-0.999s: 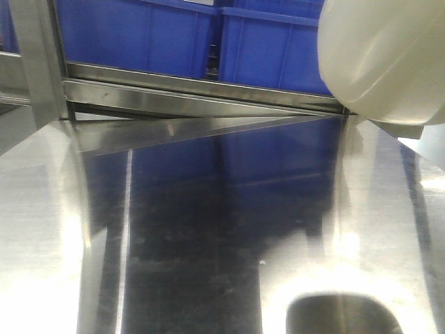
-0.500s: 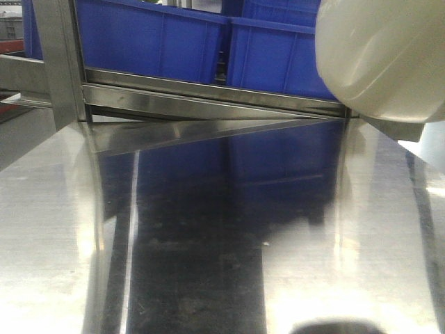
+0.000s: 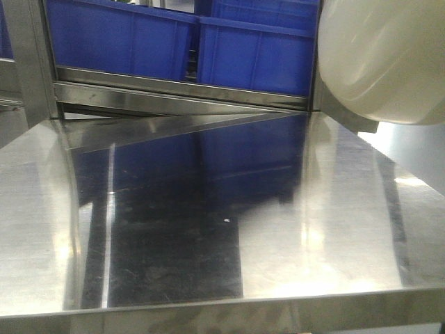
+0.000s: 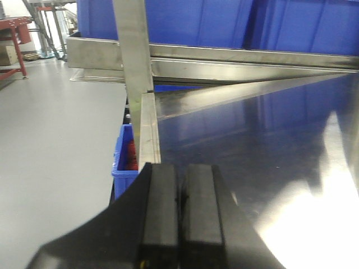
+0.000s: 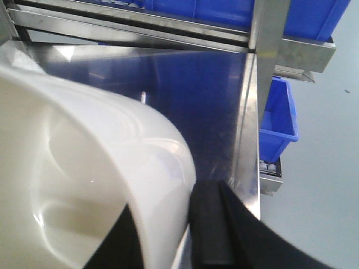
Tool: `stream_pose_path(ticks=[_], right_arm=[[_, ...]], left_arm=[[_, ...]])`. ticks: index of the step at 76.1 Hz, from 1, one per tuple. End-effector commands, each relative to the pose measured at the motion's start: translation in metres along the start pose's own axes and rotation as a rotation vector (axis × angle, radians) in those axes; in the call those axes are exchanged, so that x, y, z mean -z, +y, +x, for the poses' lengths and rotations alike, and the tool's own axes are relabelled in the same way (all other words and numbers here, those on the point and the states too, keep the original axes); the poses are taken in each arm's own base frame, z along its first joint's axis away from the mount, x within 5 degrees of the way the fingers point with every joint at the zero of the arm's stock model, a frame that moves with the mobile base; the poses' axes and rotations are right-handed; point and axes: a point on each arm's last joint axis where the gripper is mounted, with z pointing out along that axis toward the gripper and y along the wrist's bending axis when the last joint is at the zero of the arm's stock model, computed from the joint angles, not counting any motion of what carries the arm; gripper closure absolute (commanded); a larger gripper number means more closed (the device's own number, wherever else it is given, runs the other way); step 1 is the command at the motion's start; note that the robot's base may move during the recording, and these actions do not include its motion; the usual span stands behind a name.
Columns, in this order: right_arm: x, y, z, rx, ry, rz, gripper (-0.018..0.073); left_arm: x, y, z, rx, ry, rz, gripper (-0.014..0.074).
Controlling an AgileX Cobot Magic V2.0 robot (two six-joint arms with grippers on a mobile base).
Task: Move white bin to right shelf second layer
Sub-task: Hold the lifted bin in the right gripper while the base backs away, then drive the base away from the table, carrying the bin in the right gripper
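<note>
White bin [image 3: 382, 59] hangs lifted at the near right side of the table [image 3: 334, 229], its wall clamped between the jaws of the right gripper [image 5: 168, 224]. The left gripper [image 4: 179, 207] sits over the table's left edge, jaws pressed together on nothing. Blue crates [image 3: 174, 42] stand on the rack [image 3: 174, 87] behind the far edge.

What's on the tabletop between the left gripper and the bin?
Nothing: the front view shows the tabletop bare, only blue reflections, across to the bin. The left wrist view shows the same beside the left gripper.
</note>
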Motion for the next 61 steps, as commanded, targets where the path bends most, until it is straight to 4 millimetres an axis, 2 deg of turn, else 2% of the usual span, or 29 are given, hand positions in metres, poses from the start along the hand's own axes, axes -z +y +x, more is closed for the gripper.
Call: stream_pose_path(ticks=[1,61], right_arm=[[0.0047,0.0019,-0.0193,0.008,-0.135,-0.019,0.0504],[0.005,0.0019,-0.0194,0.007,-0.136,-0.019,0.0504]], left_arm=[[-0.001,-0.0005,0.0036,0.005,-0.065,0.003,0.0512],[-0.001,-0.0005,0.0036,0.005,-0.065,0.003,0.0512]])
